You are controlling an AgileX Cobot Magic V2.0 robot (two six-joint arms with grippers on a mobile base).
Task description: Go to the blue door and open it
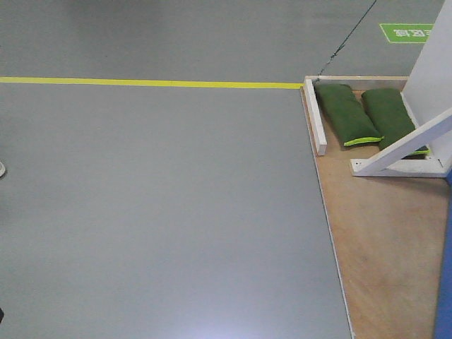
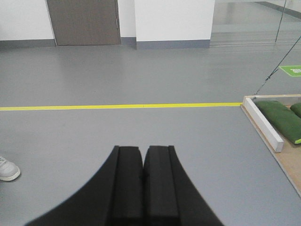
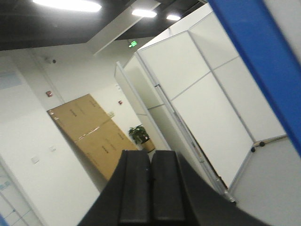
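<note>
Both claws are pinched closed with nothing in them: left claw, right claw. The blue door is up and right of my right claw, and only an edge strip of it shows. Ahead-right of the left claw is a plywood platform carrying green sandbags and a white batten. A yellow floor line crosses ahead, and there's a white sneaker off to the left. The green floor sticker has white writing I can't read.
</note>
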